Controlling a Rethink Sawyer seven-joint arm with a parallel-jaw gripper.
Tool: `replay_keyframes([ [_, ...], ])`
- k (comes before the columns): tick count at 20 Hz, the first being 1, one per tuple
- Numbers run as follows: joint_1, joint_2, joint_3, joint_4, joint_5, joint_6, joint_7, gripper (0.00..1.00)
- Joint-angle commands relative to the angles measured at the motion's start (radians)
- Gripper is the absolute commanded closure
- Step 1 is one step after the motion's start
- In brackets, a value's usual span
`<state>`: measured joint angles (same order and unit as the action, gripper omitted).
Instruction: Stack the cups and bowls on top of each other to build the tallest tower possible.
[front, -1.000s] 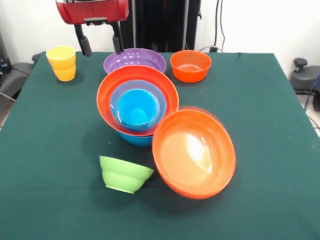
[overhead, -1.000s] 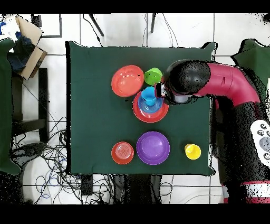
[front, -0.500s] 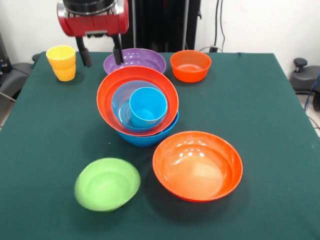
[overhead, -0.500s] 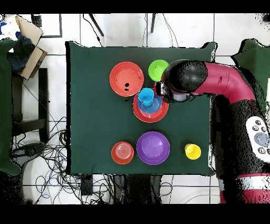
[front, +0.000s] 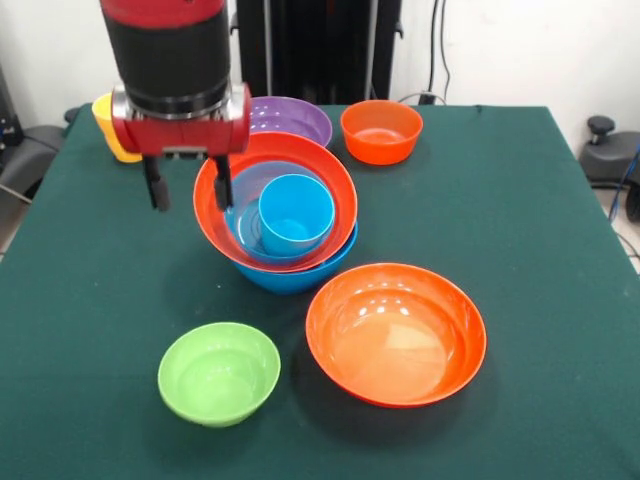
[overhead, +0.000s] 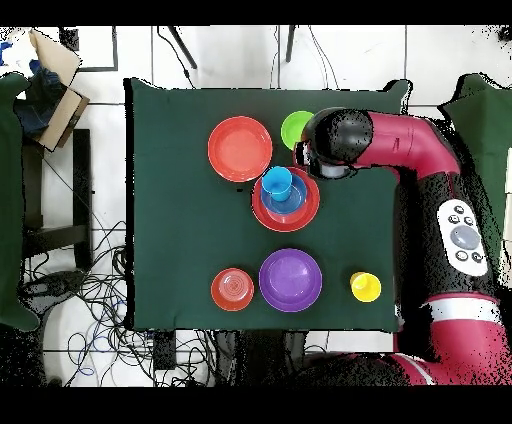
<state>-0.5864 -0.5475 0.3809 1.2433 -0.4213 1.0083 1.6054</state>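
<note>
1. Green cloth covers the table (front: 540, 200) in my front view, with a white wall and black stand behind. Since half a second ago the arm has come lower and nearer the camera, so it now hides most of the yellow cup (front: 103, 120) and part of the purple bowl (front: 290, 118). The lime bowl (front: 219, 372) has settled upright; the loose large orange bowl (front: 396, 332) beside it has settled too.
2. I see the gripper (front: 187, 182) empty, its two fingers spread apart and gripping nothing. One fingertip hangs in front of the tower's rim; I cannot tell whether it touches.
3. Front view again: the tower (front: 276, 212) stands mid-table, the blue cup (front: 296, 214) leaning inside its nested bowls. The small orange bowl (front: 381, 131) sits at the far edge.
4. Overhead, the wrist now covers the lime bowl's right edge. The purple bowl (overhead: 290, 279), small orange bowl (overhead: 233, 288) and yellow cup (overhead: 365, 287) line the far edge.
</note>
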Motion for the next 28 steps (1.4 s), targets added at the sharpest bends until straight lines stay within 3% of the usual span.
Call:
replay_keyframes([
  [1, 0.042, 0.086, -0.068, -0.095, -0.075, -0.095, 0.122, 0.00],
  [14, 0.044, 0.071, -0.100, -0.039, -0.030, -0.169, 0.084, 0.00],
  [23, -0.015, -0.082, -0.061, 0.093, 0.054, -0.113, -0.028, 0.00],
  [28, -0.042, -0.111, -0.047, 0.123, 0.080, -0.104, -0.061, 0.00],
])
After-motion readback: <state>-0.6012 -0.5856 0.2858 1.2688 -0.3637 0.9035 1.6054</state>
